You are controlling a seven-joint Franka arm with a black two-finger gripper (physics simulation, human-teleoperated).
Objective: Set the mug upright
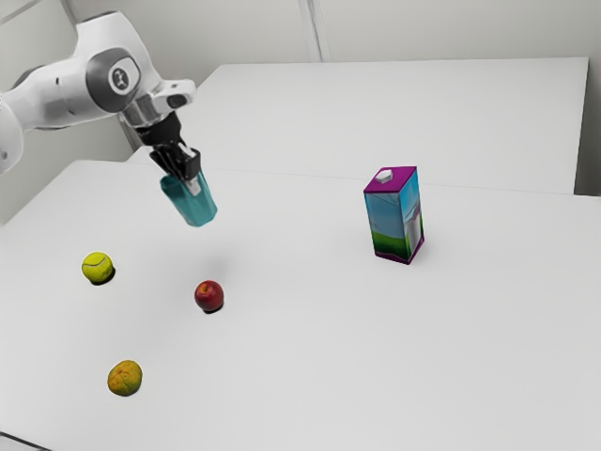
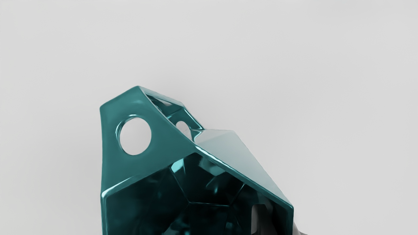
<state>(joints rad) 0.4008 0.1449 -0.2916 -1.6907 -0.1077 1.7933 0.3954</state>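
Observation:
In the exterior view my gripper (image 1: 188, 175) is at the upper left, shut on the wall of the teal mug (image 1: 194, 202). The mug hangs in the air above the table, tilted. In the wrist view the faceted mug (image 2: 130, 173) shows its dark open mouth toward the camera, and its handle with a round hole stands out from one side. One finger of the gripper (image 2: 281, 222) reaches inside the mug by the rim, and a bit of the other shows outside that same wall.
On the white table (image 1: 310, 376) stand a red apple (image 1: 209, 296) below the mug, a tennis ball (image 1: 97, 268) and an orange fruit (image 1: 125, 378) at the exterior view's left, and a tall purple-topped carton (image 1: 387, 221) toward its right.

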